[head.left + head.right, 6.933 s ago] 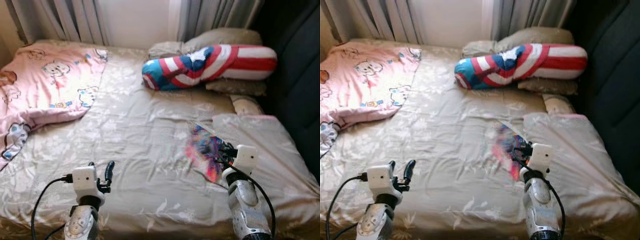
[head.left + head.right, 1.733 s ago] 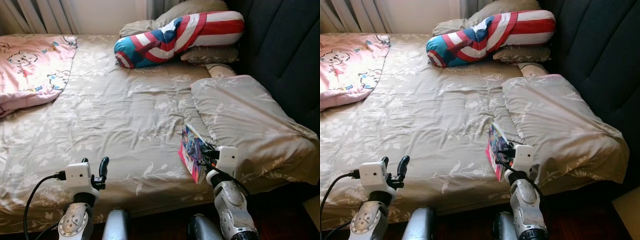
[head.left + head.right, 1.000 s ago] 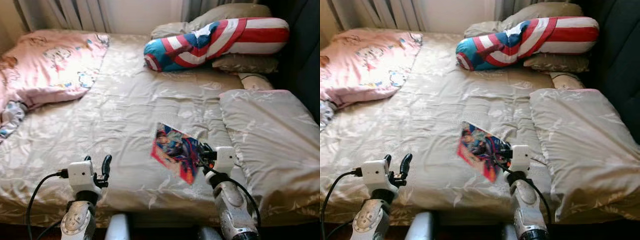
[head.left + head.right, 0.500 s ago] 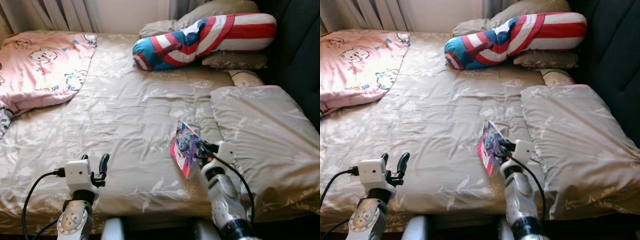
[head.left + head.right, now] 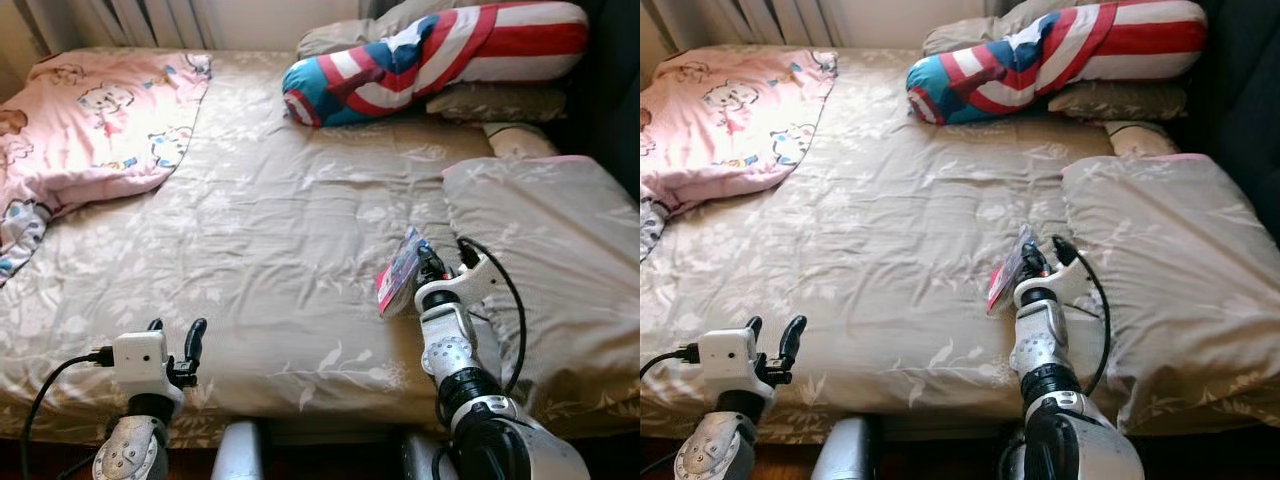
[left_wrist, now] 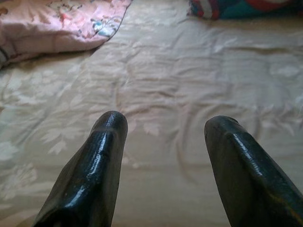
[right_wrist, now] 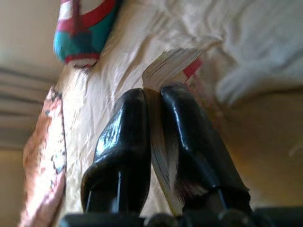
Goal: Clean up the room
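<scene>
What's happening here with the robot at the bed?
The robot stands at the edge of a bed covered in a beige floral sheet. Its right gripper is shut on a colourful book, holding it up on edge above the sheet, beside the beige blanket. The left gripper is open and holds nothing, hovering over the near side of the bed. A pink cartoon blanket lies bunched at the far left, and a striped red, white and blue bolster rests near the headboard.
</scene>
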Controlling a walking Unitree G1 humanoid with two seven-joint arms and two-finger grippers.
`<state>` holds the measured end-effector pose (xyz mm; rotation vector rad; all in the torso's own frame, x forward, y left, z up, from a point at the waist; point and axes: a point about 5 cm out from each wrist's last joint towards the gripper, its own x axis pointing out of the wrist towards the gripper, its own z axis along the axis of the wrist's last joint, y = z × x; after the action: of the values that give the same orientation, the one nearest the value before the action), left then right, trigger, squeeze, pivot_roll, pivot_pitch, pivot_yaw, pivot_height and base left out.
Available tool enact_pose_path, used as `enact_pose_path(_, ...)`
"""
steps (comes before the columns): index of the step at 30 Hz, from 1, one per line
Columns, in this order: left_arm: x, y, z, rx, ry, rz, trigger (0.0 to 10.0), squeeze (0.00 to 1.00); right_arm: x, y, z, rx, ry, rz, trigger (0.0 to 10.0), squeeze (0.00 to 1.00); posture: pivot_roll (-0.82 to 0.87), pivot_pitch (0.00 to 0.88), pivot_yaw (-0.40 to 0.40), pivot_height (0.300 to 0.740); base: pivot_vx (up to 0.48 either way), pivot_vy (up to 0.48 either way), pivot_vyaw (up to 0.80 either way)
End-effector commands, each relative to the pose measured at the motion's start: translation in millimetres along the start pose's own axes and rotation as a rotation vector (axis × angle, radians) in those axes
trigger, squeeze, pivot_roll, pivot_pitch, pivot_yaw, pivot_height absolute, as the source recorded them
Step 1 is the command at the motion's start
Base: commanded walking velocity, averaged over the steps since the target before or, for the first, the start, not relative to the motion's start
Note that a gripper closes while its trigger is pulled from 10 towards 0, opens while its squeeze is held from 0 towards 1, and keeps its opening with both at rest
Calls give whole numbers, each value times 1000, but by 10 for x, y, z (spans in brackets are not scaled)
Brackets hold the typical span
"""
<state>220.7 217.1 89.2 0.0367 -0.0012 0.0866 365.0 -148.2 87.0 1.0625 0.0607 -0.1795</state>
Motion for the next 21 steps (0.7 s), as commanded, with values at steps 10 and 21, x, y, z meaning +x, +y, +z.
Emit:
enact_pose_path(10, -130, 79, 37, 29, 34, -7, 10000, 0, -267, -655, -133, 143, 33, -298, 10000, 0, 255, 210, 14, 608, 0, 0, 0)
enact_pose_path(21, -206, 113, 42, 45, 61, -10, 10000, 0, -436, -918, -216, 114, 83, -403, 10000, 0, 276, 219, 26, 608, 0, 0, 0)
